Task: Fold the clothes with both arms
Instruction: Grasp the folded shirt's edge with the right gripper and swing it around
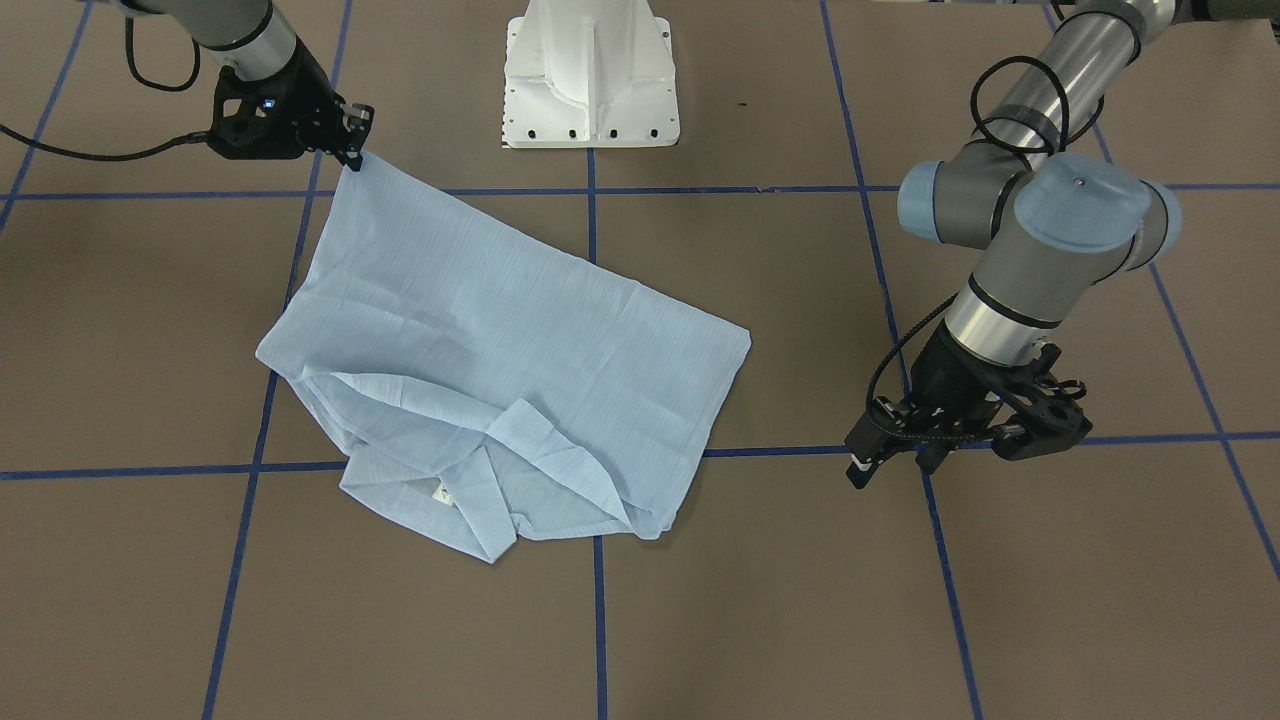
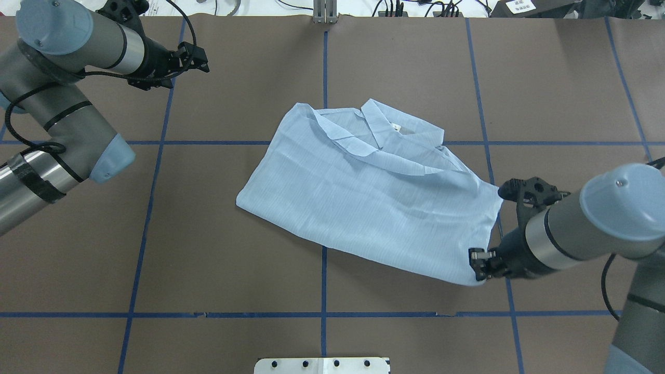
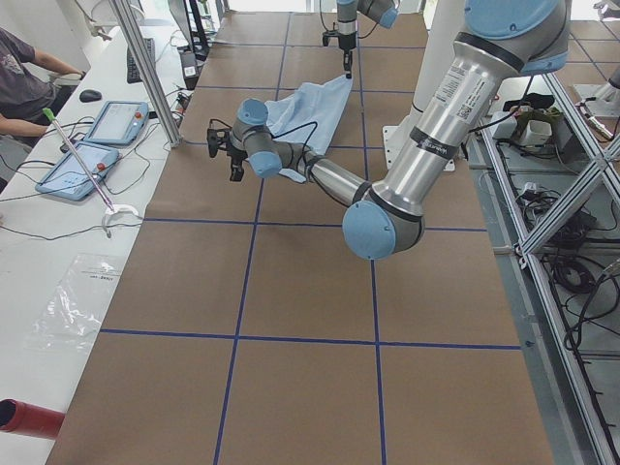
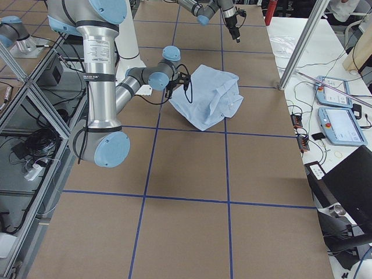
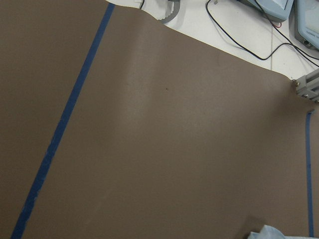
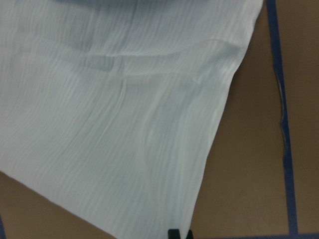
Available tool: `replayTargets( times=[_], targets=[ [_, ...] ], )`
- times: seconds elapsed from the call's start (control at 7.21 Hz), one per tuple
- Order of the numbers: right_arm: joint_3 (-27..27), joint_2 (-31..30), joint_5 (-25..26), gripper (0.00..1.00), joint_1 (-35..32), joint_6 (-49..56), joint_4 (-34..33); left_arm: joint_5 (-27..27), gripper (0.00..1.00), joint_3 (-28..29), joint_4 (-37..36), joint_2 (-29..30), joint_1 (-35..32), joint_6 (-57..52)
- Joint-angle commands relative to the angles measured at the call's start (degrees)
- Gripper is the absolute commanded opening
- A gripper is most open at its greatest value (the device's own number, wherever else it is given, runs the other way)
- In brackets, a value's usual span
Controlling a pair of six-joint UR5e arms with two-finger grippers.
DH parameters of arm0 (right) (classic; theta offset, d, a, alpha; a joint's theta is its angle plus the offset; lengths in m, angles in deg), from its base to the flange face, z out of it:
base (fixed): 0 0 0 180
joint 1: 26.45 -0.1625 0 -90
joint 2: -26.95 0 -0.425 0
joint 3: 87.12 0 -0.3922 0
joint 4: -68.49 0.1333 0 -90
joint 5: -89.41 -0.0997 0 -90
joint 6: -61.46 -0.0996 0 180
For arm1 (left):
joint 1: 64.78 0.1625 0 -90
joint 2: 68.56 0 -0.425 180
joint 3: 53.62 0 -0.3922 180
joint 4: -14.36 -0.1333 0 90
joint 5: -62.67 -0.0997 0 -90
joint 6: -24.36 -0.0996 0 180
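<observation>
Shirt [image 2: 363,208] lies folded, one corner pinched by the raised right gripper [image 2: 477,264]; left gripper [image 2: 201,57] hovers aside, jaws apart.

your bench [image 3: 291,387] is brown paper all over, gridded in blue tape [image 3: 291,338]. white side desk [image 3: 29,281] along one edge: two teach pendants [image 3: 116,121], loose cables [image 5: 238,45], a clear plastic bag [image 3: 77,300]. aluminium posts [image 3: 147,73] at the seam, aluminium frame [image 3: 567,208] with wiring on the opposite side.
</observation>
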Motion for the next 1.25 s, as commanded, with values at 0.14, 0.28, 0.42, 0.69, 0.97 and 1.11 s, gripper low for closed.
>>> replayTargets(
  times=[0.14,0.28,0.42,0.69,0.97,1.11],
  targets=[
    [2.81,-2.07,1.1,0.99,10.47,-1.72,-0.31,0.0,0.99,-1.87,-0.04,-1.35,0.62,0.01],
    [2.63,-1.46,1.27,1.0,10.73,-1.72,-0.31,0.09,0.99,-1.96,-0.04,-1.35,1.93,0.01],
    [1.94,0.9,1.97,1.0,9.34,-1.72,-0.31,0.0,0.99,-2.65,-0.04,-1.35,3.77,0.01],
    [0.7,5.83,4.59,1.0,2.94,-1.64,-0.22,-0.17,0.99,-10.17,-8.68,-1.35,10.52,5.24],
    [-0.09,8.38,11.44,1.0,2.12,-1.64,-0.22,-3.57,0.97,-15.22,-16.02,-1.09,18.43,12.45],
    [-0.44,9.26,11.73,1.0,0.9,-1.64,-0.22,-6.3,0.95,-14.88,-16.82,-1.17,21.6,14.49]
  ],
)
